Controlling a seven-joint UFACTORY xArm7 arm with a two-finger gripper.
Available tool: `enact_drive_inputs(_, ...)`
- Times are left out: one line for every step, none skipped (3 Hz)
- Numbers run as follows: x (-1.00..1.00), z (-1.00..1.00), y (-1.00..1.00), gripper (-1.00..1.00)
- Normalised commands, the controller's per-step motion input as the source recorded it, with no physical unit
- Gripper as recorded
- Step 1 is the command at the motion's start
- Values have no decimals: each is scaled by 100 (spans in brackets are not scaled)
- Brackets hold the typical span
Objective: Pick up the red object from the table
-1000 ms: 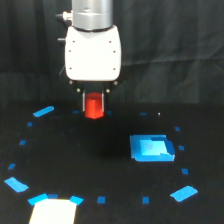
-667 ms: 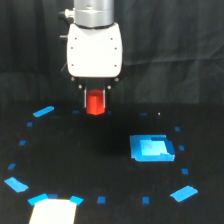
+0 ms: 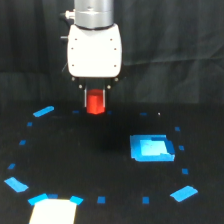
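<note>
Clamped on the red object (image 3: 95,102), jaws pressing it from both sides under the white gripper (image 3: 95,95). Held in the air, clear of the black table (image 3: 100,150), lower half of the block poking out below the fingers. Off toward the exterior view's right, well apart, on the table: flat blue tray (image 3: 151,148). Scattered around in a loose ring: small blue tape marks (image 3: 43,111). Near the bottom edge: pale rectangular piece (image 3: 52,212) with blue corners.
</note>
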Motion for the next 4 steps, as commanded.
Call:
enact_drive_inputs(-13,0,61,-100)
enact_drive_inputs(36,31,2,-100)
enact_drive_inputs(19,-40,-2,-88)
enact_drive_inputs(-12,37,52,-100)
